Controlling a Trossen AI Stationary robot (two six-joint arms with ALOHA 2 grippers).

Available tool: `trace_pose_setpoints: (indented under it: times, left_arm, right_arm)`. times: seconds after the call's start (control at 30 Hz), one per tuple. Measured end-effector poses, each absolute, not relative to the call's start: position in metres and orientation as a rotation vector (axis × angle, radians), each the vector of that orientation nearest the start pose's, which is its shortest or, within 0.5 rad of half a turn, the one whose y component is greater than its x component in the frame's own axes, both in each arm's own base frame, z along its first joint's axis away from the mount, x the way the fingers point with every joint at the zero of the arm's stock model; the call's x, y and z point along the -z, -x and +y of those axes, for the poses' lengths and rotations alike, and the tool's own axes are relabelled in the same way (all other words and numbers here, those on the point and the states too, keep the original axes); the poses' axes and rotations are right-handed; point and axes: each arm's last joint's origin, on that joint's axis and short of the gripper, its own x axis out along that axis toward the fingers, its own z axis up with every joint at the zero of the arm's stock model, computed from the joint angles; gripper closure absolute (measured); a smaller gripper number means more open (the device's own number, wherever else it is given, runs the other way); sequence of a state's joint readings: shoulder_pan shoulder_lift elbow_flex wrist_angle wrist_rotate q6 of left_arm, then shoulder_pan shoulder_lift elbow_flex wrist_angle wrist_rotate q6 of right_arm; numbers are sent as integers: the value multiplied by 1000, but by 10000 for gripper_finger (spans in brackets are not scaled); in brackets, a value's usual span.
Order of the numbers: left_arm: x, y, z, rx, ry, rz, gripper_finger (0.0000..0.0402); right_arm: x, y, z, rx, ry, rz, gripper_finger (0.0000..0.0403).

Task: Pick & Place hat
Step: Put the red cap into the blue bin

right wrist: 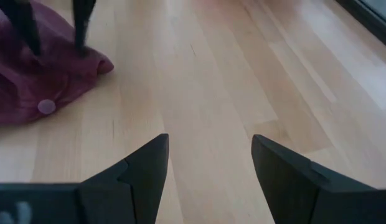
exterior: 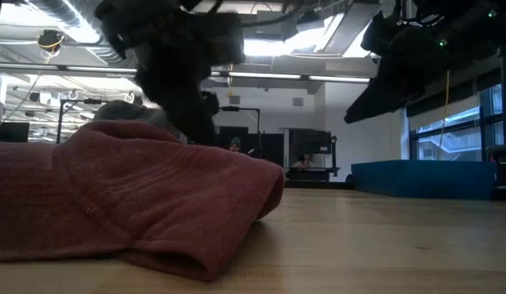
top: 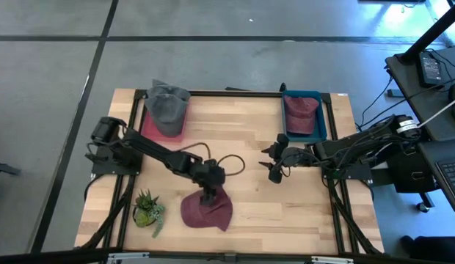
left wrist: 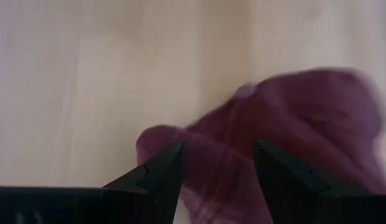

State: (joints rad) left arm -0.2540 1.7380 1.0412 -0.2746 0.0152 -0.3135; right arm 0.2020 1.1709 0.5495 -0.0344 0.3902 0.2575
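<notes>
A crumpled maroon hat (top: 206, 210), small button on its crown, lies at the table's (top: 308, 213) front edge. The left gripper (top: 208, 196) hangs over it, fingers spread astride a fold, contact unclear. The right gripper (top: 274, 163) hovers mid-table, jaws apart, empty.

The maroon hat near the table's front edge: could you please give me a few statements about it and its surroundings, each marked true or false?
1. The left gripper is open, its fingers straddling a fold of the maroon hat. True.
2. The right gripper holds a hat. False: it is open and empty above bare wood.
3. A grey hat rests on the pink tray. True.
4. The blue bin is empty. False: another maroon hat lies in it.
5. The potted plant stands in the blue bin. False: it stands on the table beside the maroon hat.
</notes>
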Motion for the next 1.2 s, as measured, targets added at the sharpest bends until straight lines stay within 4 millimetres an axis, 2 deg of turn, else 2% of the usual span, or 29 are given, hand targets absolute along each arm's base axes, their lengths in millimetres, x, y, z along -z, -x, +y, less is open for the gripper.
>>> trace_pose_setpoints:
  times: [0.13,0.33,0.47,0.7,0.97,1.2]
  left_arm:
    - [-175,-341,-96,-67,160,1119,212]
    - [-203,-352,-109,-222,152,1154,216]
    - [-215,-351,-113,-300,240,1163,214]
    - [-204,-347,-114,-397,295,1229,215]
    - [-182,-356,-117,-393,321,1269,213]
    - [-178,-357,-117,-378,279,1278,216]
  right_arm:
    - [-195,-224,35,259,-57,599,173]
    - [-195,-224,35,259,-52,604,173]
    - [-194,-223,35,259,-51,609,173]
    - [-194,-223,35,258,-50,611,173]
    - [-194,-223,35,256,-44,616,173]
    - [-194,-222,40,234,-36,618,173]
